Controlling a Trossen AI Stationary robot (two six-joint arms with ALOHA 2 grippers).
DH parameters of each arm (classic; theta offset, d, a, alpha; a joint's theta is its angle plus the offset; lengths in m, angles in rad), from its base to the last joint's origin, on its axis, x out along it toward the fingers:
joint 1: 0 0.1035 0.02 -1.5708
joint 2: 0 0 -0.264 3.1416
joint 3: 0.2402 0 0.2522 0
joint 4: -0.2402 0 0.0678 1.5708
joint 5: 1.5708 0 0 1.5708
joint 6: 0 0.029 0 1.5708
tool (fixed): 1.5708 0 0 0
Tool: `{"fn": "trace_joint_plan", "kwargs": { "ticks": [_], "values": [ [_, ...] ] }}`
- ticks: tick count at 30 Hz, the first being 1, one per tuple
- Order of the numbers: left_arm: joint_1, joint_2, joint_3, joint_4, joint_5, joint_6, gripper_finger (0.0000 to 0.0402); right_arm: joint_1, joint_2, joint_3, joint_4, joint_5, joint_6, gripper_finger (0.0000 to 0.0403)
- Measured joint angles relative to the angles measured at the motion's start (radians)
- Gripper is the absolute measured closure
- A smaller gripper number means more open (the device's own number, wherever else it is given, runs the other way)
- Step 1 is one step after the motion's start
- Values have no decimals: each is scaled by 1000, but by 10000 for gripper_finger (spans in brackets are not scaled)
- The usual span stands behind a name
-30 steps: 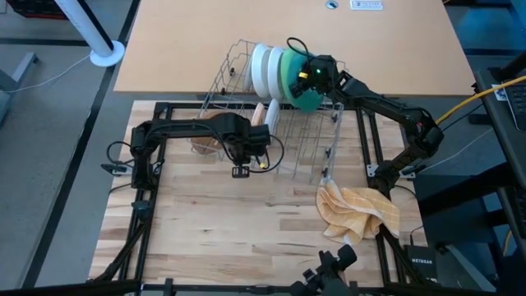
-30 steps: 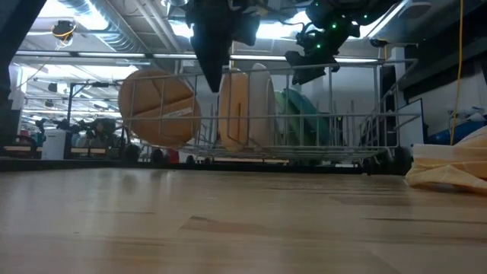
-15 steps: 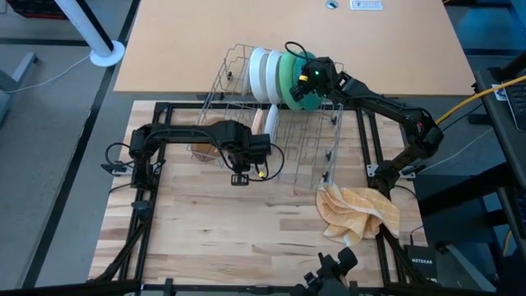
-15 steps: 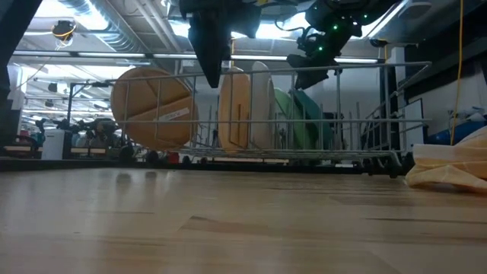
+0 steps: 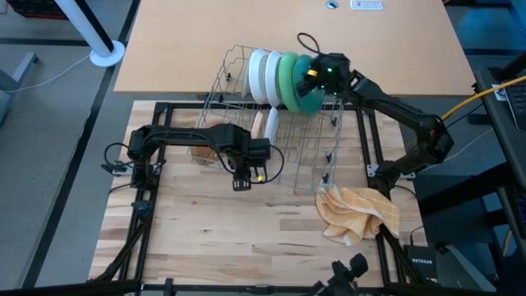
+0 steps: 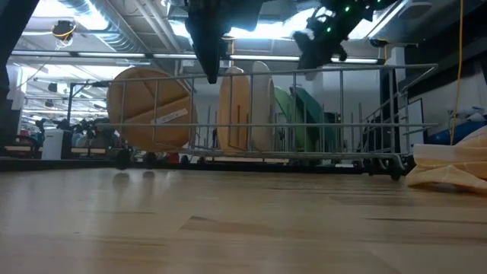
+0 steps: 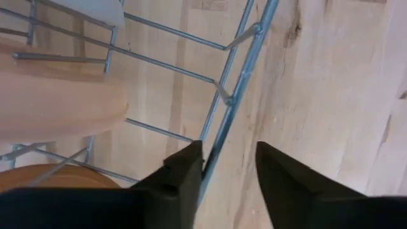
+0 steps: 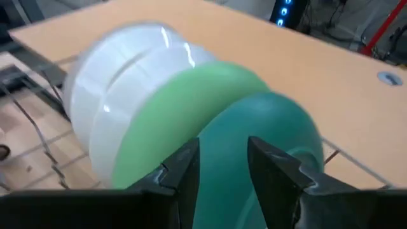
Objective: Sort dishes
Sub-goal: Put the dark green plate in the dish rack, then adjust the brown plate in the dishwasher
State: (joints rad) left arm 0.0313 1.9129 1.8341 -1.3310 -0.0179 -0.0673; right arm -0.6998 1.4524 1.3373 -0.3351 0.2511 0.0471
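The teal plate (image 8: 267, 146) looks stiff, smooth, slippery; the right tool (image 8: 222, 165), fingers apart, should pinch its rim.

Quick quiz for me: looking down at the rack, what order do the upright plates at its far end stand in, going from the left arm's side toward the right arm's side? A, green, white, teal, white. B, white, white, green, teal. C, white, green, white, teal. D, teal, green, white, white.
B: in the high view two white plates stand first, then the green plate, then the teal plate by the right gripper.
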Motion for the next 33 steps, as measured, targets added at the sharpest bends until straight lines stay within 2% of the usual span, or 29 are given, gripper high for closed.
{"fn": "trace_joint_plan", "kwargs": {
  "ticks": [5, 12, 16, 27, 29, 33],
  "values": [
    [-29, 0, 0, 3, -5, -71, 232, 0, -65, 0, 1, 0, 0, 265],
    [-59, 0, 4, 1, 51, -265, 234, 0, -140, 0, 1, 1, -2, 265],
    [-65, 0, 58, -10, 119, -346, 234, 0, -168, 0, 0, 1, -2, 265],
    [-67, 1, 255, -34, 142, -353, 233, 0, -181, 1, -66, -11, -2, 265],
    [-58, 1, 284, -56, 120, -350, 233, 0, -181, 1, -87, -34, -1, 265],
    [-31, 3, 326, -141, 4, -392, 233, 0, -181, 1, -117, -113, -1, 265]
  ]
}}
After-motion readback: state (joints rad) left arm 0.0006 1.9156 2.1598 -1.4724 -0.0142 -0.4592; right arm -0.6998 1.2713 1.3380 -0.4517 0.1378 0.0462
